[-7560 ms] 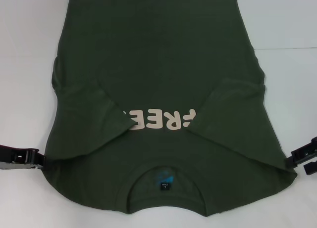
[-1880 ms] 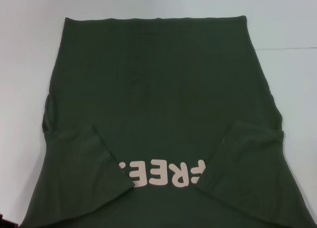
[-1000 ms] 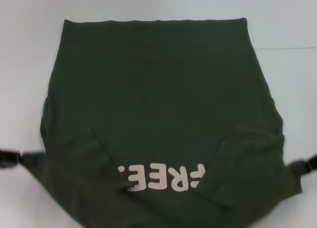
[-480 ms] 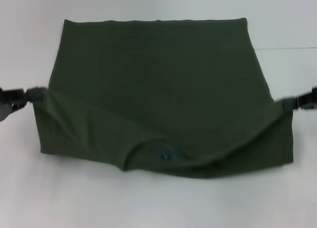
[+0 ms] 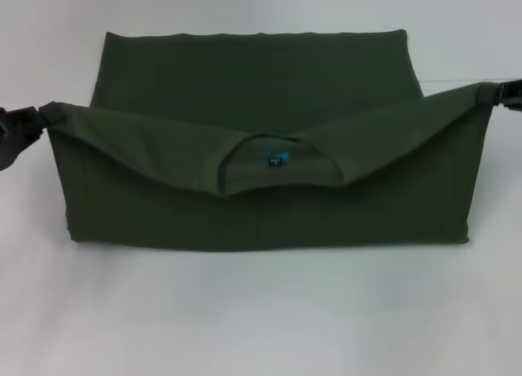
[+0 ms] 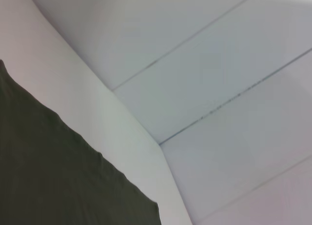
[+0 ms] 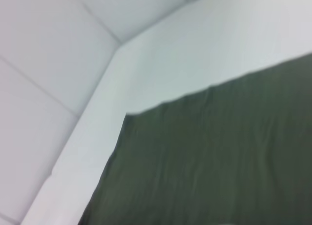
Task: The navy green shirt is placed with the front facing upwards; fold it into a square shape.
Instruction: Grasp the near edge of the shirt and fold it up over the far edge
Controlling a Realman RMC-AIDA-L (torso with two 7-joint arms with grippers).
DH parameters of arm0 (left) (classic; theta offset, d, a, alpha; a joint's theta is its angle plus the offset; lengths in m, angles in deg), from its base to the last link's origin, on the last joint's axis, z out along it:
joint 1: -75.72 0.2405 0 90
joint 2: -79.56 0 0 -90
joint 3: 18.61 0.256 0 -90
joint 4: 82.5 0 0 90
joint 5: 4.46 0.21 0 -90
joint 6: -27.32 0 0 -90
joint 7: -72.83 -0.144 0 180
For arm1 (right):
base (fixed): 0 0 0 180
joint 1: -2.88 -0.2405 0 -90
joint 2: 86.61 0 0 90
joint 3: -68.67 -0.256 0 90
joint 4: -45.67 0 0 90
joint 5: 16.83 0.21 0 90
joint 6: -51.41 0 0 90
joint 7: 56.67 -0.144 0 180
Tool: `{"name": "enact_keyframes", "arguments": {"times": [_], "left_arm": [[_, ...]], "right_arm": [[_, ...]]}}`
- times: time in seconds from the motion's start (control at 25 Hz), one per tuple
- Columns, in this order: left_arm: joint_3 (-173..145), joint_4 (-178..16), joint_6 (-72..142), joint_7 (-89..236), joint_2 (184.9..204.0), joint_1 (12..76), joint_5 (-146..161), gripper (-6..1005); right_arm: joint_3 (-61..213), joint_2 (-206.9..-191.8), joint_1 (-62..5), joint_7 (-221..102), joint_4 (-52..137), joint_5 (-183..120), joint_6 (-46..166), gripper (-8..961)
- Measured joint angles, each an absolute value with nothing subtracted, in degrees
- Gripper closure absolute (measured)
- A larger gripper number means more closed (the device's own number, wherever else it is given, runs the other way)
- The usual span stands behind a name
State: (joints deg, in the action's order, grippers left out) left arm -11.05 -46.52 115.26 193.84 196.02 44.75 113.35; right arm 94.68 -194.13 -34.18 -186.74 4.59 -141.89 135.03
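The navy green shirt (image 5: 269, 213) lies on the white table, its collar half lifted and carried over the lower half. The ribbed neck and small blue-printed label (image 5: 277, 159) sag in the middle of the raised edge. My left gripper (image 5: 41, 119) is shut on the shirt's left shoulder corner at the left edge of the head view. My right gripper (image 5: 488, 93) is shut on the right shoulder corner at the right edge. The hem (image 5: 253, 35) lies flat at the far side. Dark green cloth (image 6: 58, 176) fills part of the left wrist view and cloth (image 7: 219, 161) part of the right wrist view.
The white table (image 5: 261, 311) surrounds the shirt on all sides. In the left wrist view pale wall panels (image 6: 234, 78) show beyond the cloth.
Both grippers have pinched the shoulder corners and carried them up and away from me. The lettering is now covered and the collar has moved toward the hem.
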Motion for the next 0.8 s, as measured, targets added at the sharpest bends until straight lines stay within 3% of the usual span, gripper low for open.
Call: {"name": "enact_keyframes", "arguments": {"times": [0.48,0.8], "left_arm": [[-11.0,-53.8,103.1,184.4,199.2,42.8,110.4,975],[-11.0,-55.7,98.1,180.1,200.57,41.4,105.8,974]], "right_arm": [[95.0,-198.84,-33.1,-181.8,4.9,-140.0,123.5,915],[94.4,-199.91,-32.7,-179.1,5.5,-139.4,118.1,915]]}}
